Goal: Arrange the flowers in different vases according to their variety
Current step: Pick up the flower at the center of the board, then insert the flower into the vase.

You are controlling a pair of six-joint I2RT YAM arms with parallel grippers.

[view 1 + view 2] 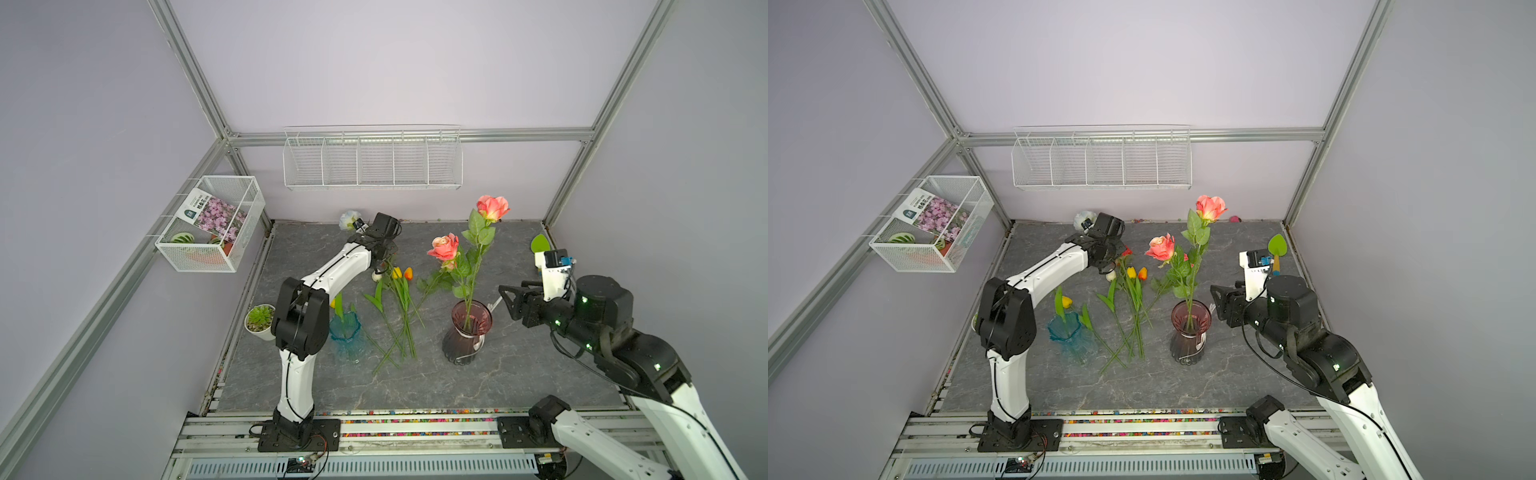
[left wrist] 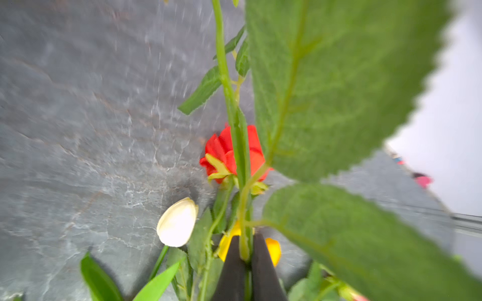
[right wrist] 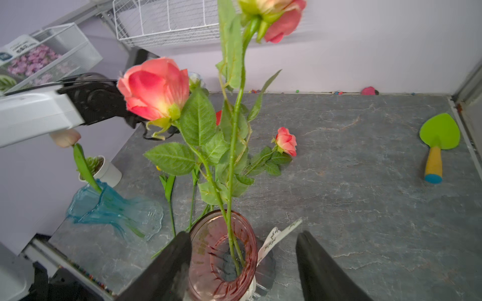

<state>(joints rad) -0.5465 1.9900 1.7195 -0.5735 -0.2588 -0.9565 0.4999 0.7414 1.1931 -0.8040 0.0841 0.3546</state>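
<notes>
Flagging blind spots first: the left claw [image 2: 245, 243] is hidden under its own wrist in both top views. Only the left wrist view shows it, fingers pinched tight on a thin green stem [image 2: 221, 52] with serrated leaves. The head of that stem is cut off, so can't tell which flower it belongs to, and two big blurred leaves [image 2: 339, 91] blank out much of that view. The stem runs lengthwise out past the fingertips and crosses over a red rose [image 2: 229, 153] lying on the tabletop [image 1: 519, 374] next to a cream tulip [image 2: 177, 221]. By the far wall the white-blue rose [image 1: 349, 219] is half hidden behind the left wrist. Part of the teal vase [image 1: 347, 332] is covered by the left arm's elbow, and one tulip [image 1: 1066, 301] stands in it, leaning. On the other side the right claw [image 3: 242, 235] is wide open, gripping nothing, near the maroon vase [image 1: 465, 340] but clear of it in both top views. That vase holds two coral-pink roses [image 1: 493, 207], stems near vertical, heads up, one taller. Between the vases the yellow tulip [image 1: 397, 272] and orange tulip [image 1: 408, 273] lie flat. Their heads point toward the far wall and their stems toward the near edge, crossing near the cut ends. On the far side of the maroon vase a small coral rose [image 3: 286, 140] lies flat.
</notes>
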